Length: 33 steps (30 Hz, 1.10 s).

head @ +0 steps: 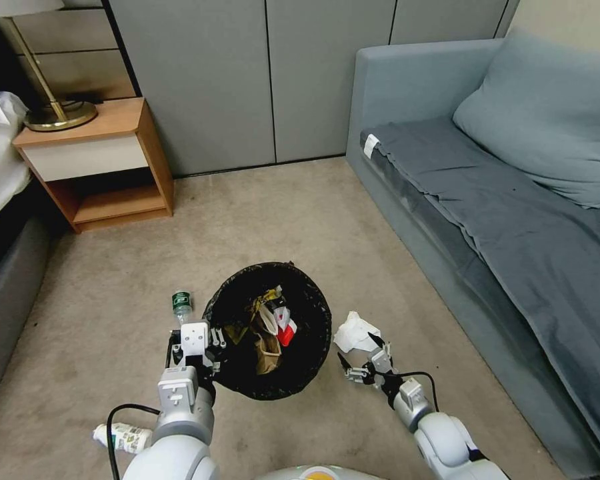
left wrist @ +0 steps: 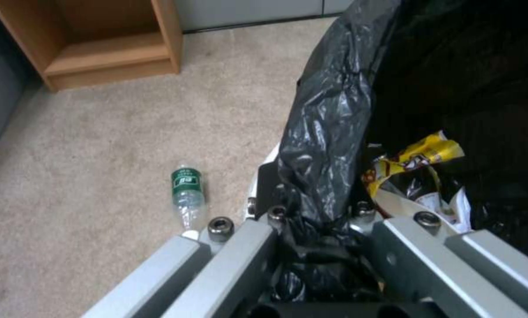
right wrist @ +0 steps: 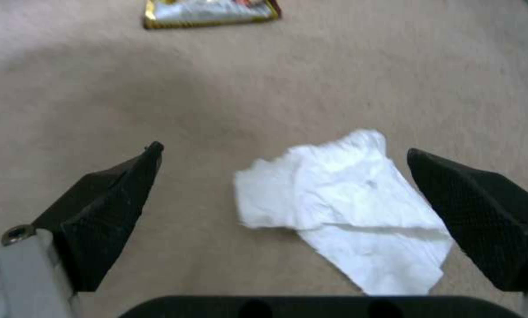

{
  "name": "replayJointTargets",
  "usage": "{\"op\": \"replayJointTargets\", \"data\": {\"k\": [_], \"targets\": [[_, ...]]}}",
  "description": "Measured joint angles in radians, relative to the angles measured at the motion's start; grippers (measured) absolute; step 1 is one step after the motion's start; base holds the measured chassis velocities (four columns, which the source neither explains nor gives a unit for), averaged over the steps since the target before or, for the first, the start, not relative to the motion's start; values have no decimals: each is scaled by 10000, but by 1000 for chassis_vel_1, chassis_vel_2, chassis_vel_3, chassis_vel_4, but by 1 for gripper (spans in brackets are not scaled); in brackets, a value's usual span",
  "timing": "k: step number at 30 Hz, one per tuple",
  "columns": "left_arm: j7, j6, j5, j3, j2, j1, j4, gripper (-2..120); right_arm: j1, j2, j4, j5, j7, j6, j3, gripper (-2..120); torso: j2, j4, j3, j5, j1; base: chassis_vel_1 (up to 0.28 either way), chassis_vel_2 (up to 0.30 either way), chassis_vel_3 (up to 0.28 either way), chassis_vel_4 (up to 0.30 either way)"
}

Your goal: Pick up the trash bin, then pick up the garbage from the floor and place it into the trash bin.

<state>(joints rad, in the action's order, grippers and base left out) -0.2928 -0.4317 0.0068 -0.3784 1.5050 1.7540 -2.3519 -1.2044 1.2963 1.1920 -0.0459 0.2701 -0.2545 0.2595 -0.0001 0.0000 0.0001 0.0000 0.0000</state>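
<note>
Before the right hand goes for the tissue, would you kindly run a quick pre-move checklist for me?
1. Left hand shut on the trash bin rim: ok.
2. Right hand open: ok.
3. Tissue lies between its fingers in the right wrist view: ok.
4. Fingers touching the floor: no.
5. Bin mouth open beside the tissue: ok.
6. Floor free of other garbage: not ok, green bottle remains.

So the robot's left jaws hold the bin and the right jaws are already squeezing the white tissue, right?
Not quite. The left gripper does hold the trash bin by its rim, but the right gripper is not squeezing the white tissue. The right wrist view shows its jaws wide open, either side of it.
</note>
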Motion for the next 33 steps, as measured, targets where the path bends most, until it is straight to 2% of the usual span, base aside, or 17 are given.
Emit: {"op": "replayJointTargets", "data": {"k": [12,16,19,20,22,23,25,28,29,32,33], "targets": [[2,87,150,22,87,195,-1,0,1408,414,-2688,241,-125,-318,171,100,0,1,0,0,0,0,0,0,0],[1,123,166,18,97,247,-4,0,1528,451,-2997,241,-159,-378,195,98,1,0,0,1,0,0,0,0,0],[-4,154,216,36,113,292,-9,0,1615,499,-3322,255,-120,-596,243,89,1,0,0,0,0,0,0,0,0],[-4,156,227,46,117,294,-9,0,1626,510,-3365,269,-107,-640,249,82,1,0,0,0,0,0,0,0,0],[-4,157,230,50,118,294,-9,0,1629,513,-3374,272,-104,-650,250,82,1,0,0,1,0,0,0,0,0],[-3,159,240,60,121,297,-9,0,1637,521,-3395,277,-99,-676,255,74,1,0,0,0,0,0,0,0,0],[-4,161,249,69,124,298,-9,0,1643,528,-3407,277,-99,-692,258,72,1,0,0,0,0,0,0,0,0],[-4,167,269,87,127,307,-10,0,1680,552,-3436,279,-97,-746,265,52,1,0,0,0,0,0,0,0,0],[-4,167,269,87,127,307,-10,0,1680,552,-3436,279,-97,-746,265,52,1,0,0,0,0,0,0,0,0],[-4,188,290,103,129,334,-9,0,1774,582,-3515,283,-97,-786,269,37,1,0,0,0,0,0,0,0,0],[-4,188,290,103,129,334,-9,0,1774,582,-3515,283,-97,-786,269,37,1,0,0,0,0,0,0,0,0]]}}
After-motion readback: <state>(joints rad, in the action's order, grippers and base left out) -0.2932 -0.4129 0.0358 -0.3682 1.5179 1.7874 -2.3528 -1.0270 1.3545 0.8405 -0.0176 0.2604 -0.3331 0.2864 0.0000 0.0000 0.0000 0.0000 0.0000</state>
